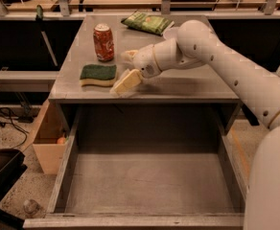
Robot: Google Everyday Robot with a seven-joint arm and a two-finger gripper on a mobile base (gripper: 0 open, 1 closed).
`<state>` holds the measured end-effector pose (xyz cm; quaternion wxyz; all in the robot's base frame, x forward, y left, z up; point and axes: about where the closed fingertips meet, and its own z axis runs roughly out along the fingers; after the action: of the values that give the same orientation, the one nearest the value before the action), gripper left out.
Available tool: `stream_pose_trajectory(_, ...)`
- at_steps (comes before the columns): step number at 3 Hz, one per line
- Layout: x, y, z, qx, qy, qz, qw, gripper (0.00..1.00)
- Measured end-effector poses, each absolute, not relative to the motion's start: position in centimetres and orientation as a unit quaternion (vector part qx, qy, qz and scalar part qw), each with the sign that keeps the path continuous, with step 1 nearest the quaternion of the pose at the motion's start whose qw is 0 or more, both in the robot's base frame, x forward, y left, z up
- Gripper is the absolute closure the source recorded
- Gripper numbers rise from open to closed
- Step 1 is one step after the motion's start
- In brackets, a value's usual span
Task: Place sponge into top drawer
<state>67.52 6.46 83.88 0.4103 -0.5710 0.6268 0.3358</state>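
The sponge (98,74), dark green on top with a pale yellow base, lies flat near the front left of the grey cabinet top (188,87). My gripper (126,70) hovers just right of the sponge, low over the cabinet top. Its cream fingers (125,82) are spread open and empty, pointing left towards the sponge without touching it. The top drawer (149,181) is pulled fully open below the cabinet front. Its flat grey bottom holds nothing.
A red soda can (103,42) stands just behind the sponge. A green snack packet (147,23) lies at the back of the top. A wooden box (46,143) sits on the floor left of the drawer. My white arm (236,75) reaches in from the right.
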Motion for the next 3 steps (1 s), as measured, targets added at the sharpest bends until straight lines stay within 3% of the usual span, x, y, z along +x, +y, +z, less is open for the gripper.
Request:
stream_pose_trajectory(1,67.8,8.1,83.7,-0.573,0.618,0.348,0.41,0.0)
stream_pose_trajectory(3,67.6,9.3,83.0,-0.578,0.614,0.354,0.404,0.49)
